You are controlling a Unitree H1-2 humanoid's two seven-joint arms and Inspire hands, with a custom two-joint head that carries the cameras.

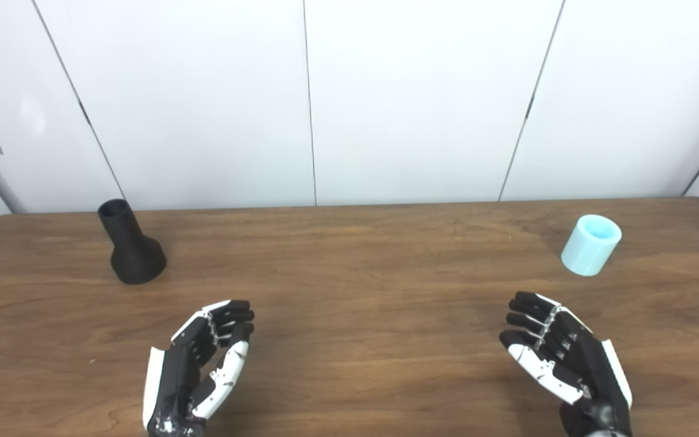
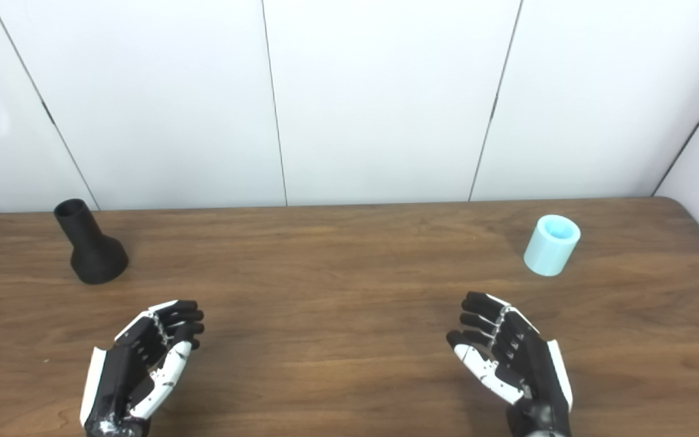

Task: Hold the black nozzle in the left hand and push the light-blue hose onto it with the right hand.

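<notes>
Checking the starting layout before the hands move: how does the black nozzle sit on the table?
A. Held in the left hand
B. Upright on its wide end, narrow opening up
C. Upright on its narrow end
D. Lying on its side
B: the black nozzle stands on its flared base on the table, narrow opening up, apart from the open left hand.

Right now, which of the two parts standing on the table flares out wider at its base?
The black nozzle, far left on the table: narrow open neck on top, wide flared base. The light-blue hose, far right, is a straight-walled cylinder.
</notes>
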